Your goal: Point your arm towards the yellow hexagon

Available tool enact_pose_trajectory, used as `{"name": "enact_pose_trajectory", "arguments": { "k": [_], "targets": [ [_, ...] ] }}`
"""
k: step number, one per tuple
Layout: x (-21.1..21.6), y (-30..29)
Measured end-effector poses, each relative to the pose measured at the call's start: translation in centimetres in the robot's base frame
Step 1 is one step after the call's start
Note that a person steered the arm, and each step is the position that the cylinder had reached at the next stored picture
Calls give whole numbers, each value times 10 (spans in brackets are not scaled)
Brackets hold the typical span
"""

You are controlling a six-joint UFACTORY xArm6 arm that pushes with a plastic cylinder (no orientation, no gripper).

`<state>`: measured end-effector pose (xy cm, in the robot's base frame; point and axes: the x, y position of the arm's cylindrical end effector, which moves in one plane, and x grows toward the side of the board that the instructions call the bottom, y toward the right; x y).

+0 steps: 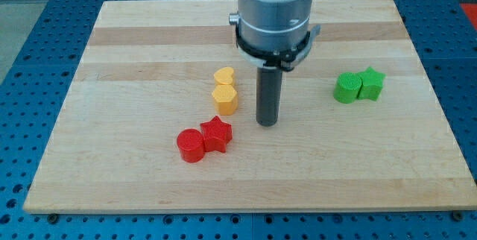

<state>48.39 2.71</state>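
Blue perforated plate is being seen all round the wooden desk (pixel 134 188), on which the blocks are being carried. No gripper is being carried by this arm, so nothing can be told of one being apart, together or clamped; only a straight dark rod is being held down, and my tip (pixel 267 124) is being rested on bare wood near the middle of the desk.

The yellow hexagon (pixel 225 99) is being found just to the view's left of my tip, with a narrow strip of wood showing between the two, so no contact is being made. A yellow heart (pixel 223 76) is being pressed against the hexagon from the view's top. Lower and further to the view's left, a red star (pixel 217 133) and a red cylinder (pixel 191 145) are being kept touching each other. Well apart, at the view's right, a green cylinder (pixel 346 89) and a green star (pixel 371 83) are being kept side by side.

Since the gap is so small, an overshoot is being risked: any further travel to the view's left would likely be knocking the hexagon, and the heart with it, out of place. A drift toward the view's bottom would be bringing my tip nearer the red star instead.
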Motion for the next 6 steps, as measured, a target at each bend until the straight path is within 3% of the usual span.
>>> {"name": "enact_pose_trajectory", "arguments": {
  "k": [3, 6],
  "targets": [
    [-52, -11],
    [-20, -52]
  ]
}}
